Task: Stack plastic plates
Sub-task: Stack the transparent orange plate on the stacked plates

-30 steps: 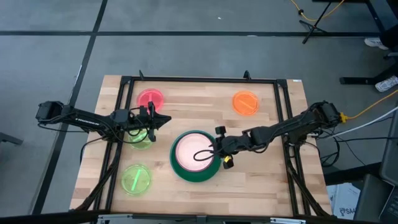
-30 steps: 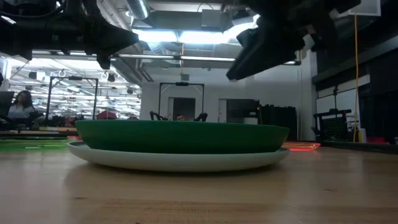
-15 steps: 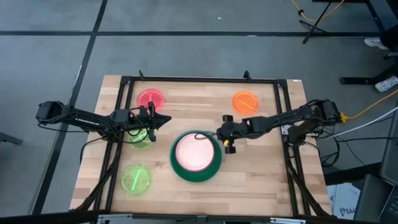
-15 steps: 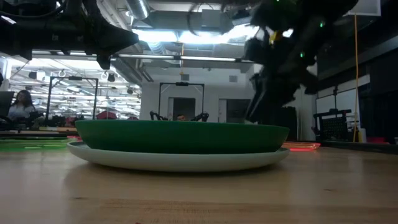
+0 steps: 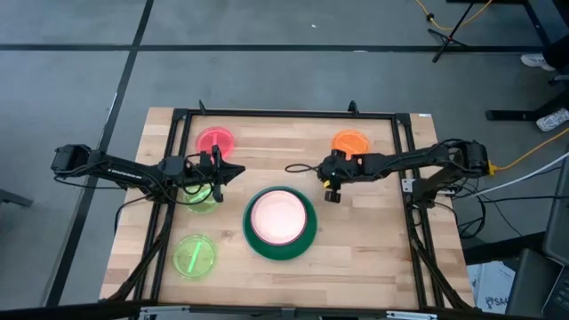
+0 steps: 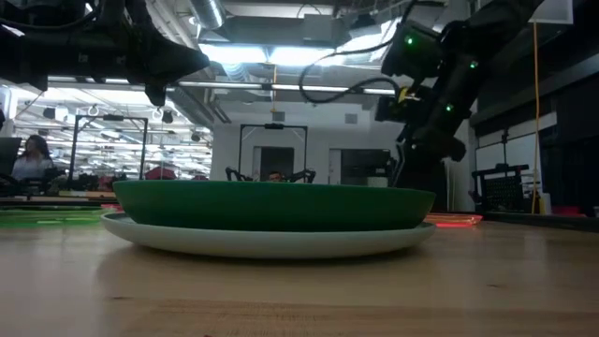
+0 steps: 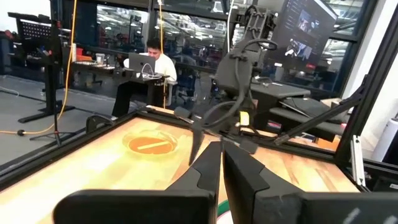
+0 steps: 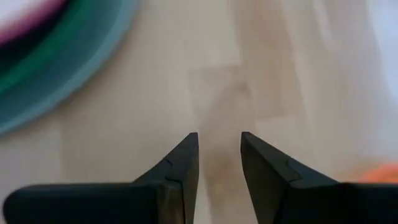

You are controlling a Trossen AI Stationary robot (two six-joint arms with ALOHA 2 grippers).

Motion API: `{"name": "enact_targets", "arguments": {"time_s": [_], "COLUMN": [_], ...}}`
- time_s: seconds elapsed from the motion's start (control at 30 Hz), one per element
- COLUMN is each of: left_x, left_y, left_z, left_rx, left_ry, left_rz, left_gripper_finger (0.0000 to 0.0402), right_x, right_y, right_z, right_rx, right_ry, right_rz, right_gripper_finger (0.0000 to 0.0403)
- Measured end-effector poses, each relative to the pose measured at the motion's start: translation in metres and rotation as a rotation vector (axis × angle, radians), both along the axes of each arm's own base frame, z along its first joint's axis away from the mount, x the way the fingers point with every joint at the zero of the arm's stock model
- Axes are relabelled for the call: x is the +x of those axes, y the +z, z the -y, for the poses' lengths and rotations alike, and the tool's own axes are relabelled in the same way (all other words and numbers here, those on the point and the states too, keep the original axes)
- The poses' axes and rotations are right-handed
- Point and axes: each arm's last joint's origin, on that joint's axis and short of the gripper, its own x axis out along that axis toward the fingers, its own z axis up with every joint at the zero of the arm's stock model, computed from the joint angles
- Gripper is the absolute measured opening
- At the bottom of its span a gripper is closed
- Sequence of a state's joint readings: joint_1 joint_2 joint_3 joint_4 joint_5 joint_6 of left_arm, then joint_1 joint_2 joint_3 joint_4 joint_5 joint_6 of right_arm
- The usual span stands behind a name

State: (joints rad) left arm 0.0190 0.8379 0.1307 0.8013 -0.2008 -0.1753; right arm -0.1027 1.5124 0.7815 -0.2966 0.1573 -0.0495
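Wooden table, right gripper slightly parted (empty) beside orange plate, left gripper closed.

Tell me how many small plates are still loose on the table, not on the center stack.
4: red plate back left, orange plate back right beside the right gripper, one neon green plate front left, another partly hidden under the left gripper.

A wooden table with a black frame along its edges carries the plates. A stack sits near the middle, light blue at the bottom, then dark green, with a pale pink-lit plate on top. A red plate lies near the far left corner, an orange plate near the far right, one neon green plate near the front left, and another by the left edge.
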Motion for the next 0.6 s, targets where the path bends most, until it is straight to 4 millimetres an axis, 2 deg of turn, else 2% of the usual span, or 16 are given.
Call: {"name": "enact_targets", "arguments": {"time_s": [0.3, 0.43, 0.6], "left_x": [0.0, 0.0, 0.0], "left_y": [0.0, 0.0, 0.0], "left_z": [0.0, 0.0, 0.0], "left_rx": [0.0, 0.0, 0.0], "left_ry": [0.0, 0.0, 0.0], "left_rz": [0.0, 0.0, 0.0], "left_gripper_finger": [0.0011, 0.0011, 0.0011], "right_x": [-0.01, -0.011, -0.014], "right_y": [-0.004, -0.003, -0.003], "right_z": [0.019, 0.023, 0.031], "right_rx": [-0.021, -0.093, -0.073], "right_ry": [-0.196, -0.272, -0.372], "right_rz": [-0.066, -0.06, -0.048], "right_gripper_finger": [0.0111, 0.0111, 0.0144]}}
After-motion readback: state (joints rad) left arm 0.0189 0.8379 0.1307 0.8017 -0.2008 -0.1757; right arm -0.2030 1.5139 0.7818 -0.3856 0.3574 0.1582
